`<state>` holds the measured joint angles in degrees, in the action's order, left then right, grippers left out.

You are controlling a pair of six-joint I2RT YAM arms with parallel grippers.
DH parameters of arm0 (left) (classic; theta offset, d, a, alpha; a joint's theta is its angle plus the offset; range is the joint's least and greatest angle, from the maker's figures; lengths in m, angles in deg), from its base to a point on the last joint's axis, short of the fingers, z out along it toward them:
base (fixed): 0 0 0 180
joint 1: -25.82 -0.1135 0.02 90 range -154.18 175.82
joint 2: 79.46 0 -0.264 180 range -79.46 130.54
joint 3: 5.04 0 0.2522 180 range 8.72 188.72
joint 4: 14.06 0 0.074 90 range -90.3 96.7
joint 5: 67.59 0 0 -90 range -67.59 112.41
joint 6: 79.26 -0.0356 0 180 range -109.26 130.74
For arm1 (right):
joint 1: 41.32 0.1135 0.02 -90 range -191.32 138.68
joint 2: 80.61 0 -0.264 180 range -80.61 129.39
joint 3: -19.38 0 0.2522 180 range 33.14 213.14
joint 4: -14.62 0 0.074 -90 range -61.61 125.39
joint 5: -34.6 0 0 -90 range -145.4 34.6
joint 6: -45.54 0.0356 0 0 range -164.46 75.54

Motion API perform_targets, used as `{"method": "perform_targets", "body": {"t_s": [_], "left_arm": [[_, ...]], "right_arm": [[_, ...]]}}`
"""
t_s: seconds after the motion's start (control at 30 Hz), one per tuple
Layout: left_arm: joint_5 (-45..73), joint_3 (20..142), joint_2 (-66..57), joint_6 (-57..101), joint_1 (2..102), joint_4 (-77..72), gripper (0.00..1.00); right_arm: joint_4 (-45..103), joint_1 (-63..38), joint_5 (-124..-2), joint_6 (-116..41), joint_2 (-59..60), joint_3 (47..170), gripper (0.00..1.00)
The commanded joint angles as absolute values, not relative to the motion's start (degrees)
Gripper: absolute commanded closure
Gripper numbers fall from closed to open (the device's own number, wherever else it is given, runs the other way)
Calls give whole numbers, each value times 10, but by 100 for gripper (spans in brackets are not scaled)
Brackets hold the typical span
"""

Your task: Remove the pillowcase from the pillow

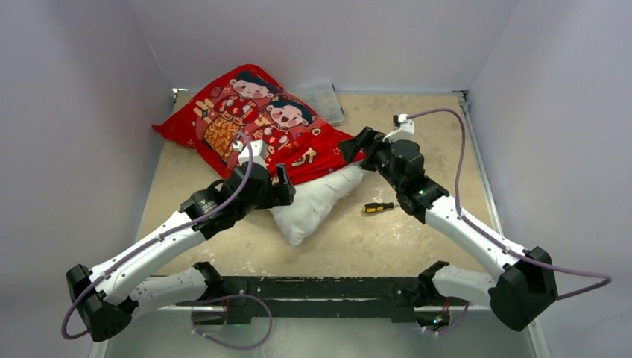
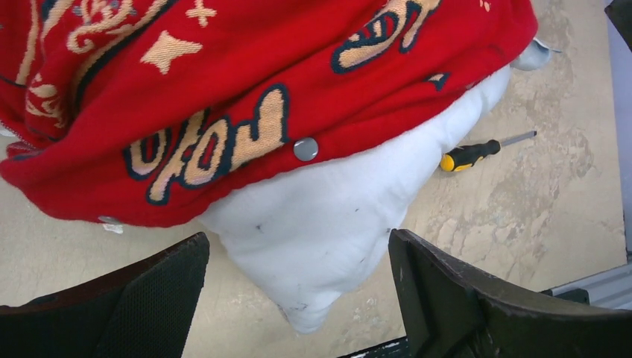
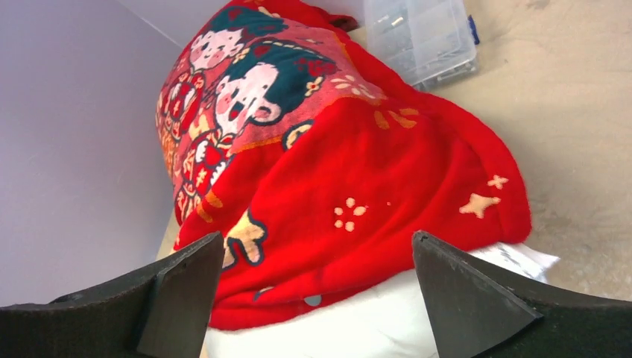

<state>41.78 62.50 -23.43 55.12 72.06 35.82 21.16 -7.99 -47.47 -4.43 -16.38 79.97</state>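
Note:
The red pillowcase (image 1: 253,123) printed with two cartoon children lies at the back left and covers most of the pillow. The white pillow (image 1: 313,201) sticks out of its open near end. My left gripper (image 1: 282,186) is open at the pillow's exposed left side; in the left wrist view the white pillow (image 2: 320,231) lies between its fingers (image 2: 447,298), below the red pillowcase (image 2: 246,82) hem with a metal snap. My right gripper (image 1: 356,144) is open at the pillowcase's right edge; its wrist view shows the red pillowcase (image 3: 358,186) and white pillow (image 3: 373,324) between the open jaws.
A yellow-and-black screwdriver (image 1: 378,208) lies on the table right of the pillow, also in the left wrist view (image 2: 477,153). A clear plastic box (image 1: 322,99) sits behind the pillowcase at the back, also in the right wrist view (image 3: 421,33). White walls enclose the table.

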Motion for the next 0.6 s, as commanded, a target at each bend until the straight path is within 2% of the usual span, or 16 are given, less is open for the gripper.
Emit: {"method": "perform_targets", "body": {"t_s": [0.0,0.17,0.27,0.4,0.5,0.57], "left_arm": [[439,631,-253,559,724,363,11],[435,619,-269,565,724,368,10],[427,611,-265,565,723,358,10],[415,607,-251,563,724,341,10],[410,608,-247,565,725,338,10],[410,607,-251,567,725,341,10]], "right_arm": [[143,-80,-531,-78,-119,795,1],[79,-73,-564,-85,-106,734,1],[48,-30,-594,-74,-95,710,1],[11,75,-609,-45,-49,729,1],[-41,113,-651,-27,-21,748,1],[-36,119,-634,-27,-21,763,1]]}}
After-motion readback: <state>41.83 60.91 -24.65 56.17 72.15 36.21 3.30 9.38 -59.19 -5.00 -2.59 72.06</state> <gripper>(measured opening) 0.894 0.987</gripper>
